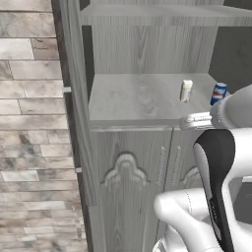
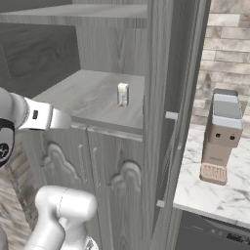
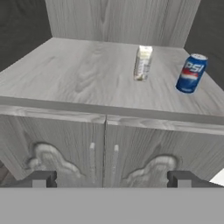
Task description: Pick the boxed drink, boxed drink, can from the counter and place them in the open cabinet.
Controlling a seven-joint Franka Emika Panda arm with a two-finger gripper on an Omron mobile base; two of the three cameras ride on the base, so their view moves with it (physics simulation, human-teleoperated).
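The claw (image 3: 111, 179), spread wide and empty, faces the cabinet (image 1: 133, 167) doors below the shelf holding a carton (image 3: 142, 63) and can (image 3: 191, 73); the arm hides the can's base.

The shelf (image 3: 87, 83) of the open cabinet (image 1: 133, 162) is bare across its left and middle, giving a hand wide room to enter from the front. On its right part stand 2 obstacles: 1 boxed drink (image 3: 142, 63) and, just right of it, the can (image 3: 191, 73), apart from each other. A board (image 1: 162, 15) roofs the niche above; side walls close it left and right.
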